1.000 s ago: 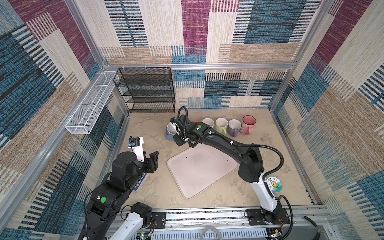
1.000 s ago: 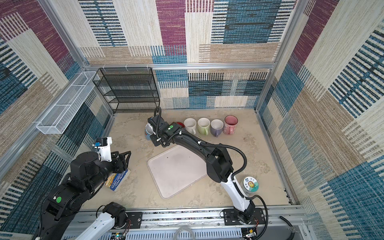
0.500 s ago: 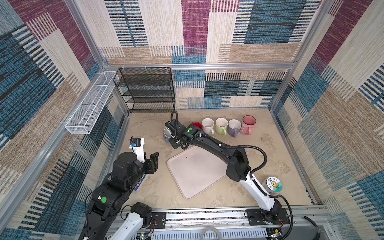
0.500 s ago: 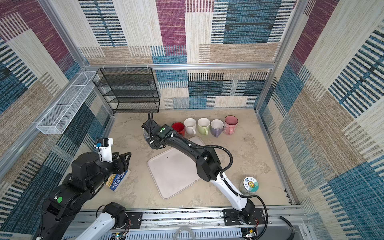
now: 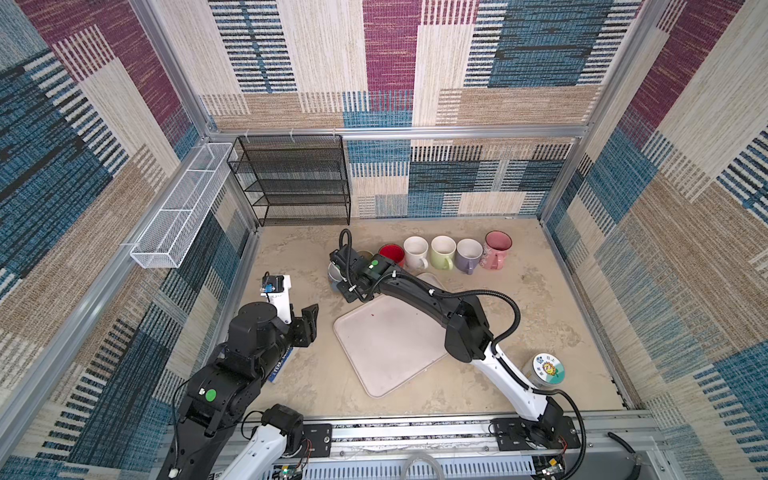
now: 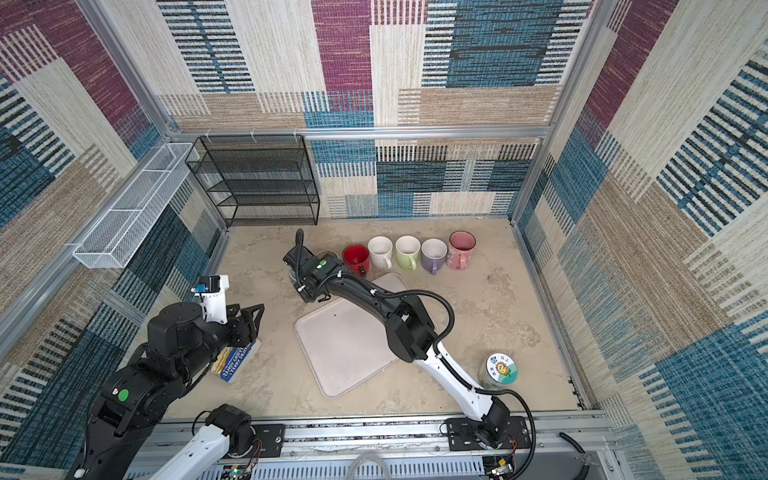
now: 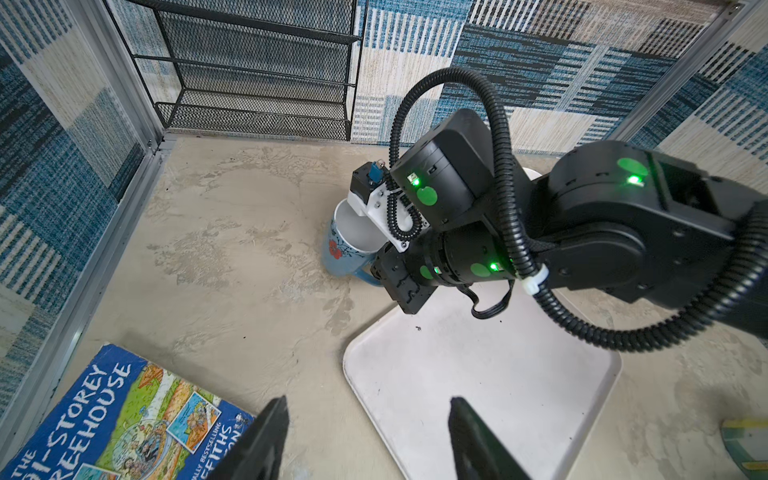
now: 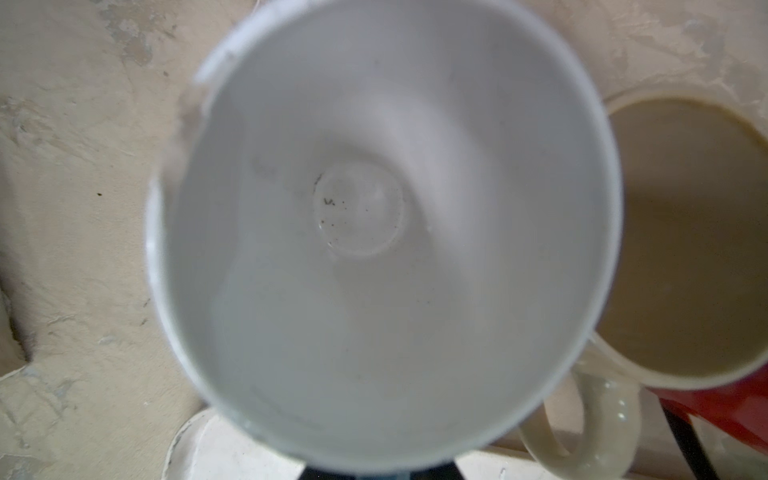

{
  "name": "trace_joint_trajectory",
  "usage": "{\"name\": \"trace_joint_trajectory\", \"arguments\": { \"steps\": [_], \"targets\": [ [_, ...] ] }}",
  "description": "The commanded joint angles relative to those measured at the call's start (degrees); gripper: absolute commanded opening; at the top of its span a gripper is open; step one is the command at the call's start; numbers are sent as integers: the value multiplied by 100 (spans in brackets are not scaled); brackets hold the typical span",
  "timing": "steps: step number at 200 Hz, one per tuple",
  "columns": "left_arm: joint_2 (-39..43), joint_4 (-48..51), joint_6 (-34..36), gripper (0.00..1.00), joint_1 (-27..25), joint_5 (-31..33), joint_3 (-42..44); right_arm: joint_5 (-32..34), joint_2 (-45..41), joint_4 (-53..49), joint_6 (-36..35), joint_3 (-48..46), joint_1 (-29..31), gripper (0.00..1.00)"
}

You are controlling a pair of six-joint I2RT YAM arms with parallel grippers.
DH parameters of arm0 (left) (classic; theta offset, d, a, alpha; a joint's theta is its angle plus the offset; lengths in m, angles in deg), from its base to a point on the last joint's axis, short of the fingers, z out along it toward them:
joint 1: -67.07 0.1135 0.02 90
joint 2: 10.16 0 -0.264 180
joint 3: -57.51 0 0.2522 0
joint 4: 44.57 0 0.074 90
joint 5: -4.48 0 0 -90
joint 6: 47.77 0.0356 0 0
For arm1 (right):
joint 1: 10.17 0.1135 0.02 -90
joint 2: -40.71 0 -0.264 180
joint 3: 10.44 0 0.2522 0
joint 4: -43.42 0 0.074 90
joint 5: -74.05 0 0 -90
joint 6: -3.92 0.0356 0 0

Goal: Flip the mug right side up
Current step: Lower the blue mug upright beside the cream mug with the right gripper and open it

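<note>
The right pincer (image 7: 380, 272) is clamped tight on the handle (image 7: 365, 277) of the mug (image 7: 345, 245). The mug stands mouth up on the surface (image 7: 232, 257), at the left end of the row of mugs (image 5: 442, 253) and just off the tray (image 7: 478, 374). The left pincer (image 7: 365, 440) hangs wide open, gripping nothing.

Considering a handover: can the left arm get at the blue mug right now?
Probably yes, partly. Bare floor lies between the left gripper, open, and the blue mug, so its flowered side looks free. The right gripper grips the handle side and its camera hangs over the mouth.
</note>
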Motion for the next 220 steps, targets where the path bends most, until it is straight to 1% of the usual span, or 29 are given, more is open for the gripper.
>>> {"name": "trace_joint_trajectory", "arguments": {
  "steps": [1, 26, 67, 163, 193, 220],
  "targets": [
    [-8, -7, 110, 65, 0, -64, 4, 102, 15, 215, -37, 68, 25, 0],
    [-24, -4, 119, 65, 7, -75, 4, 111, 65, 240, -37, 68, 25, 1],
    [-22, -3, 118, 65, 0, -74, 4, 111, 78, 234, -37, 76, 23, 15],
    [-21, 0, 110, 66, 0, -105, 5, 94, 74, 297, -20, 85, 23, 32],
    [-31, -4, 118, 66, 0, -104, 4, 67, 41, 348, 34, 94, 20, 36],
    [-56, 1, 127, 66, 0, -106, 3, 84, -53, 398, 12, 94, 20, 42]
  ]
}}
